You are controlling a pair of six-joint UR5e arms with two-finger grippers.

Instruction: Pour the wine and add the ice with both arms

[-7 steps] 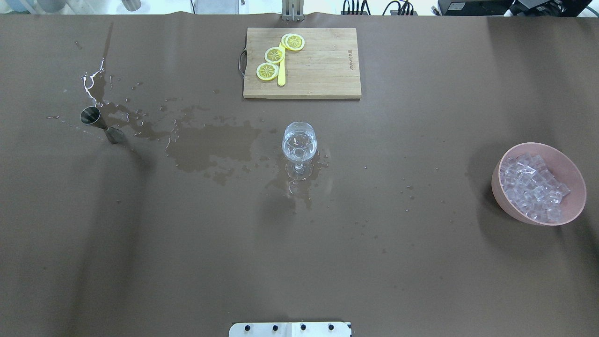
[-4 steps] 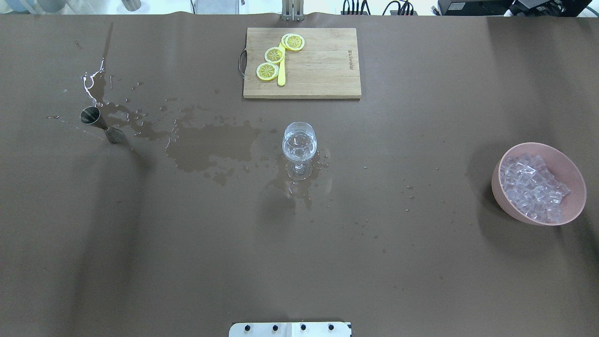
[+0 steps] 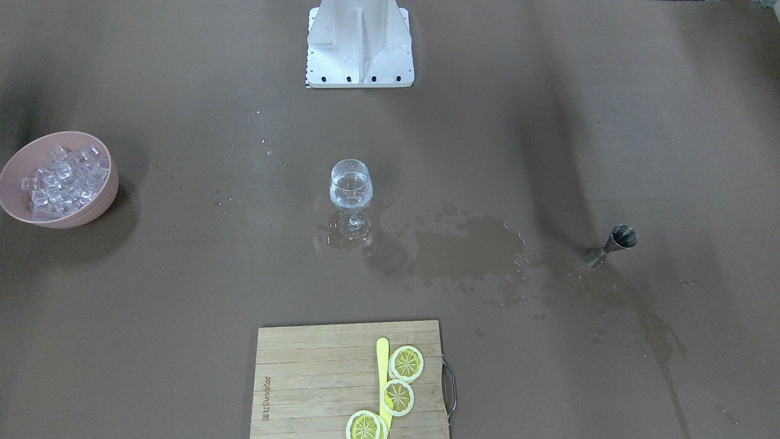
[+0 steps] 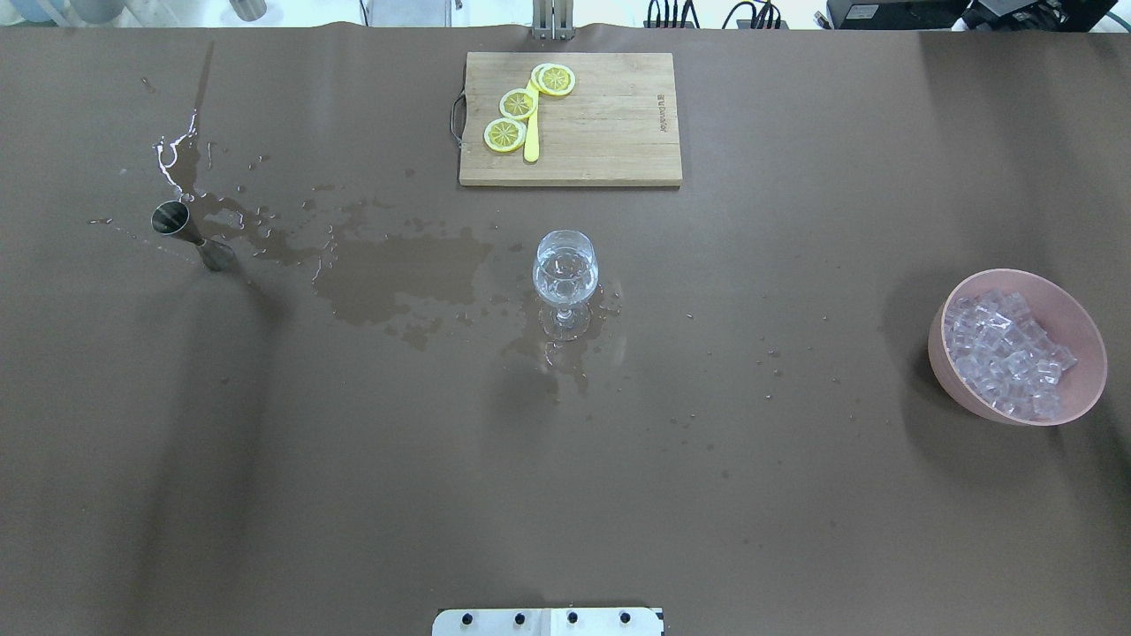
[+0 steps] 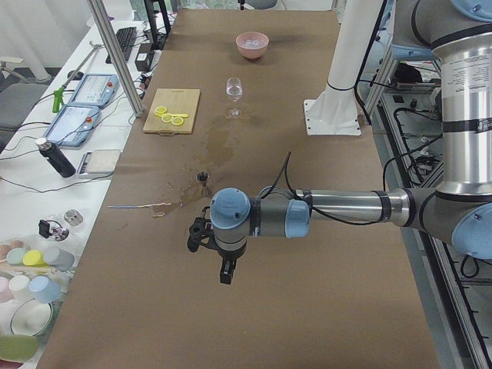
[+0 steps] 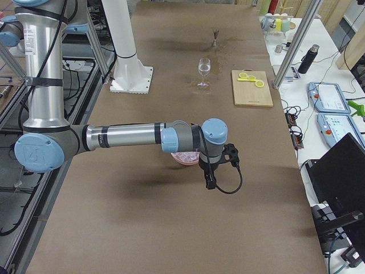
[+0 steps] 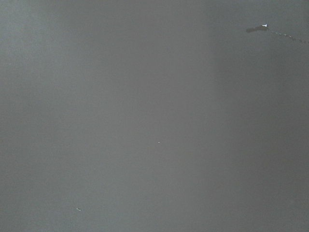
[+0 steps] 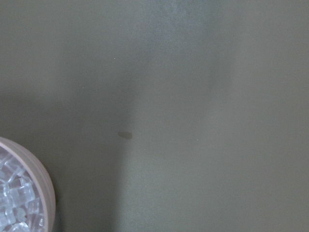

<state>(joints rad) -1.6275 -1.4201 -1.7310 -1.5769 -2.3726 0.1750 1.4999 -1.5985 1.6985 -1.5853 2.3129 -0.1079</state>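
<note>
— What blocks my way?
— I see a clear stemmed glass mid-table, a steel measuring cup far left, a pink round bowl far right. Bare brown table lies between them.

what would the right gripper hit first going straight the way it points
Probably the bare table: the right gripper points down, with the pink bowl only at its wrist view's corner.

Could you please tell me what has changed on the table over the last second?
Nothing visibly changed in the overhead view: the wine glass, jigger, pink bowl, ice and cutting board sit where they were.
</note>
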